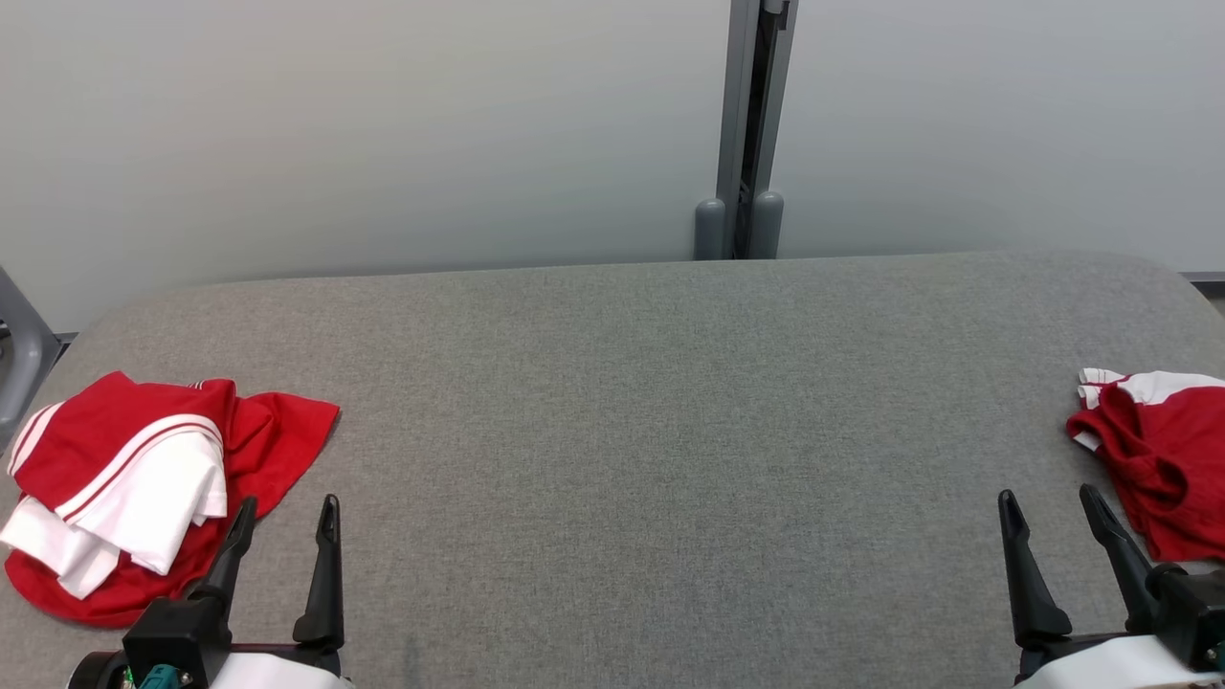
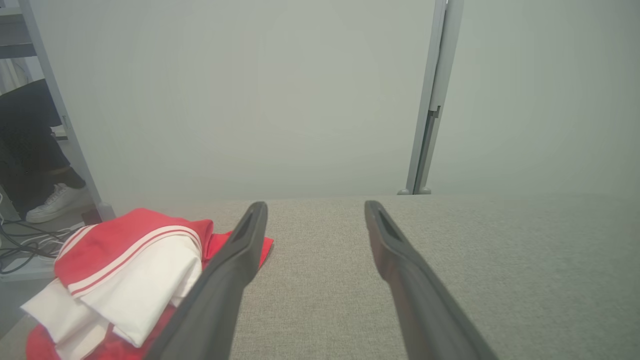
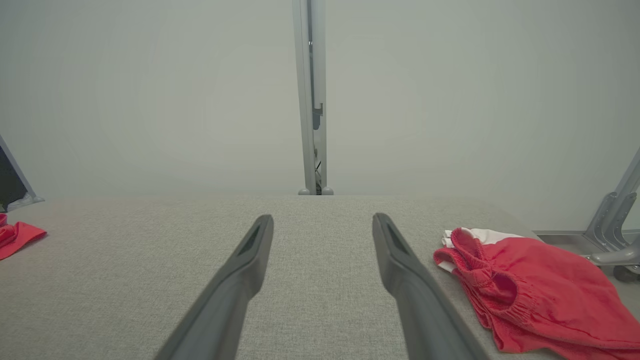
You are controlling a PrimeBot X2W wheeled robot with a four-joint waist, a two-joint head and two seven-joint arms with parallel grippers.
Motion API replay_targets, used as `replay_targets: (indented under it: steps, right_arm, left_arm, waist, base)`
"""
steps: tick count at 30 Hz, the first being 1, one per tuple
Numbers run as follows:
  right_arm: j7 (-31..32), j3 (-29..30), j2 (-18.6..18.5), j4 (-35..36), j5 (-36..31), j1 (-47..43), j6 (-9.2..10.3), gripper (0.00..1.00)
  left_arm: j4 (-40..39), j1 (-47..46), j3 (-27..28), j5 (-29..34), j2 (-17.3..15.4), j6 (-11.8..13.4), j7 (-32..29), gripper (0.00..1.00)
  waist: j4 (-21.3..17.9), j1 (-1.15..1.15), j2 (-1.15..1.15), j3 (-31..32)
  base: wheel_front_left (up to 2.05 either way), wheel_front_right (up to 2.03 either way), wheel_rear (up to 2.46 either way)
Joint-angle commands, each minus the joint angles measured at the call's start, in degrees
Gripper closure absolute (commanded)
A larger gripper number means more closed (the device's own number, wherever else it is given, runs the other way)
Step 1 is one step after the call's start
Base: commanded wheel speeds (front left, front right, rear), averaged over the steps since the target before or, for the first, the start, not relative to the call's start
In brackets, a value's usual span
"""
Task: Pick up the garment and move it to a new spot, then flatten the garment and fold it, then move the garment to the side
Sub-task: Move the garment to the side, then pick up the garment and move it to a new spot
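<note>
Two open, empty hands hover over the surface (image 1: 651,402). A crumpled garment (image 1: 124,478) lies just outside the left hand (image 1: 289,502), and a crumpled garment (image 1: 1163,459) just outside the right hand (image 1: 1048,494).

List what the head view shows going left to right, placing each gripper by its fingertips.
Crumpled red and white garment → left gripper, open → grey wall post → right gripper, open → crumpled red garment at the right edge of the table.
</note>
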State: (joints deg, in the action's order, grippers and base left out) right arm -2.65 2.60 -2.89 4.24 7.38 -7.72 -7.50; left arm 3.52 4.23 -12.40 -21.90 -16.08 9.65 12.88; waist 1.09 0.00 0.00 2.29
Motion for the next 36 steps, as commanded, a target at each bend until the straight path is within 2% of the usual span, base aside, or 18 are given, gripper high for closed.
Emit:
replay_targets:
  steps: [1,16,20,25,36]
  right_arm:
    - [0.1,0.0,-0.1,0.3,0.5,-0.7,0.01,0.00]
    - [0.0,0.4,-0.1,0.5,0.7,-0.6,0.01,0.00]
    - [0.1,1.1,-0.1,0.8,0.4,-0.8,0.01,0.00]
    - [0.2,0.6,-0.1,1.6,0.2,-0.5,0.01,0.00]
    - [0.6,-1.8,-0.1,2.6,-0.2,1.2,0.01,0.00]
  left_arm:
    - [-0.1,0.0,0.1,-0.6,-0.2,0.4,0.1,0.00]
    - [-0.3,-0.9,-0.2,-0.8,-0.3,1.0,-0.2,0.00]
    - [-0.4,-1.7,-0.3,-1.1,-0.1,1.1,-0.1,0.00]
    - [-0.7,-3.1,-0.3,-1.0,0.2,1.0,0.3,0.00]
    - [-0.6,-4.7,1.0,-1.9,0.3,0.7,1.2,0.00]
  waist:
    - [0.0,0.00,0.00,-0.1]
    - [0.2,0.00,0.00,-0.3]
    - [1.5,0.00,0.00,-0.5]
    - [5.7,0.00,0.00,-1.2]
    - [18.6,0.00,0.00,-3.1]
  base:
    - [0.00,0.00,0.00]
    - [0.00,0.00,0.00]
    - [0.00,0.00,0.00]
    - [0.00,0.00,0.00]
    - [0.00,0.00,0.00]
